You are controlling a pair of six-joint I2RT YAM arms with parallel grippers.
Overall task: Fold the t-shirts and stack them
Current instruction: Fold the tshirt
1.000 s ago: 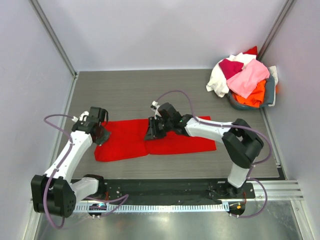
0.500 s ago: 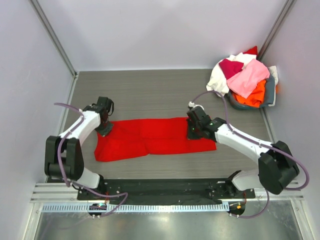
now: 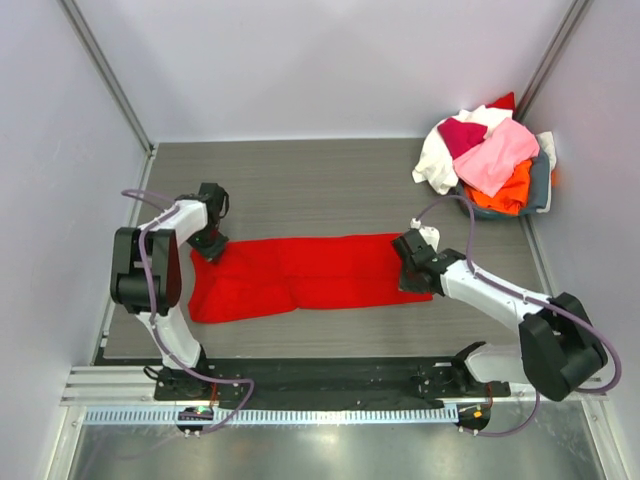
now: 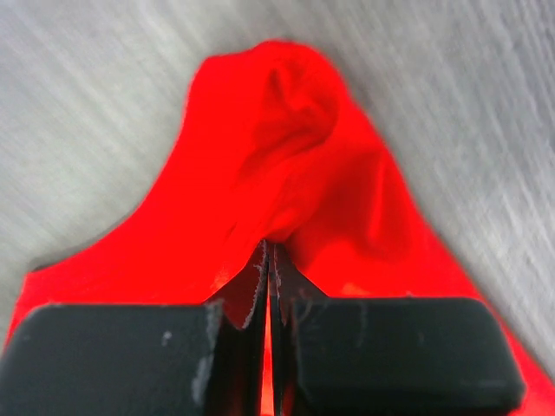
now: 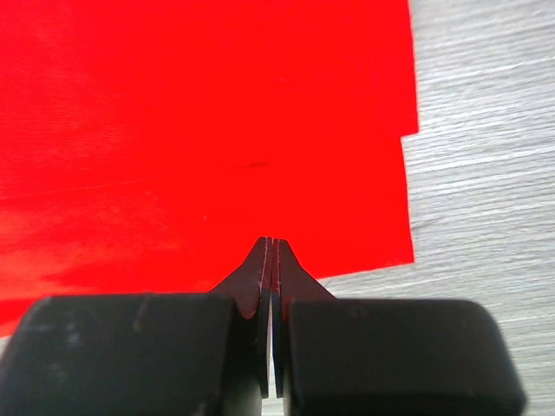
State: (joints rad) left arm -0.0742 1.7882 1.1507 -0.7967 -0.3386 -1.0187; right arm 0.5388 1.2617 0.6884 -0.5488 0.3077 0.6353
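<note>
Red t-shirt point(image 3: 300, 272) lies spread lengthwise on the table point(image 3: 300, 185); left gripper point(image 3: 210, 247) pinches its puckered far-left corner, right gripper point(image 3: 413, 274) is closed over its right end, hold unclear; other t-shirts point(image 3: 490, 155) heaped far right

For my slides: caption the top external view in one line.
Left gripper and right gripper, both shut, at opposite ends of the spread red t-shirt; other t-shirts heaped in grey basket.
</note>
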